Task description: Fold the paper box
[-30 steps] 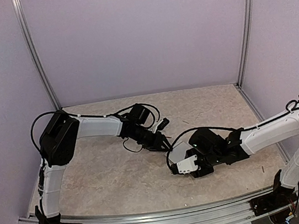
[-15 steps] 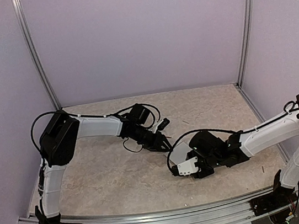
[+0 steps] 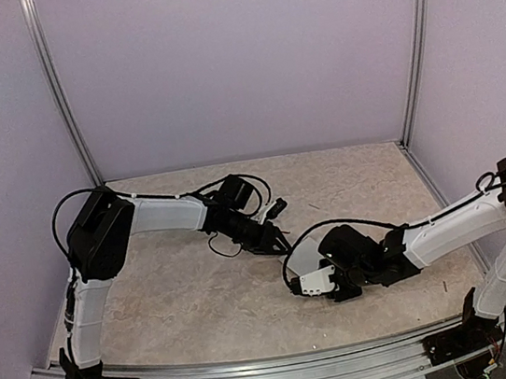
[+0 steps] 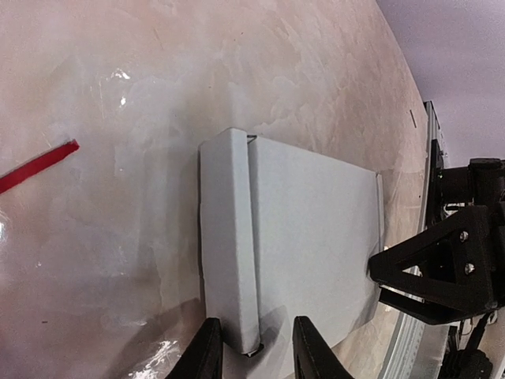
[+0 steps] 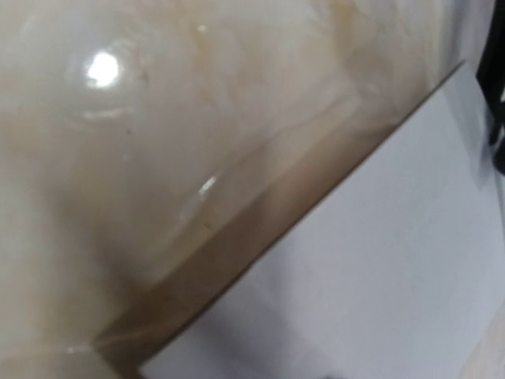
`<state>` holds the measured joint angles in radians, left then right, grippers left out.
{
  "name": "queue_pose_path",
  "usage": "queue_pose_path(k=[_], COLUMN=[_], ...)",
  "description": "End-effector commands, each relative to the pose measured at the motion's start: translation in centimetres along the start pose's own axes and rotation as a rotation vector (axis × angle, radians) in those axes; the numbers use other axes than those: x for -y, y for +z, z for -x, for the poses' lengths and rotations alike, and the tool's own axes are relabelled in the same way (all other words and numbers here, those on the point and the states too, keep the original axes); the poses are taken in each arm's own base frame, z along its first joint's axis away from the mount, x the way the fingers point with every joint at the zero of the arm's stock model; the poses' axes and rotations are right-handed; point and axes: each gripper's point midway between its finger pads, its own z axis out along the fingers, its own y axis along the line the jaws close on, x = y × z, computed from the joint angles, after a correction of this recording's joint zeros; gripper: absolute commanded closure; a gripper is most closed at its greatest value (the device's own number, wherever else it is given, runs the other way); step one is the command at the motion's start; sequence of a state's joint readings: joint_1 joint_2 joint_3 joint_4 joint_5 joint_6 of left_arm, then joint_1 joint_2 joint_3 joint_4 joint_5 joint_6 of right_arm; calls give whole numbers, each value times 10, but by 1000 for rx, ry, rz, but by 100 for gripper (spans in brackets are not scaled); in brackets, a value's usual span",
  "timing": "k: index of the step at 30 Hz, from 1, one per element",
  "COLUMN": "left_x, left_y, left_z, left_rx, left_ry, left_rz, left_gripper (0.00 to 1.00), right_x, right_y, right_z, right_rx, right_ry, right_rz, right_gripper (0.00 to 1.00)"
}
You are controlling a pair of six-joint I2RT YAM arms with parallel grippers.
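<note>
Lilac walls enclose a beige marbled counter (image 3: pixel 184 303), where a pale grey-white card paper box (image 4: pixel 316 237) lies flat just right of the middle, one long flap folded over along its edge. The left gripper (image 4: pixel 252 351) stands spread astride that flap's end, a gap showing on one side. The right gripper (image 3: pixel 306 284) sits low at the box's near edge; whether it is spread or pinching cannot be told. A thin red strip (image 4: pixel 35 167) lies on the counter, apart from the box.
</note>
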<state>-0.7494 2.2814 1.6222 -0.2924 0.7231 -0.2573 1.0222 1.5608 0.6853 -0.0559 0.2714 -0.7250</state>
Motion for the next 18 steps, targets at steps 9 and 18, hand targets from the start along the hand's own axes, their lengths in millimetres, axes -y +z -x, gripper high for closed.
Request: queue_pose_path(k=[9, 18], left_x=[3, 3], left_y=[-1, -31], left_z=[2, 41], left_rx=[0, 105], left_ry=[21, 101], left_rz=[4, 90], left_gripper=[69, 66], right_x=[-10, -3], right_y=[-19, -38], right_z=[-3, -22], right_rx=[-5, -5], right_ry=[-19, 26], right_rz=[77, 70], right_gripper=[39, 29])
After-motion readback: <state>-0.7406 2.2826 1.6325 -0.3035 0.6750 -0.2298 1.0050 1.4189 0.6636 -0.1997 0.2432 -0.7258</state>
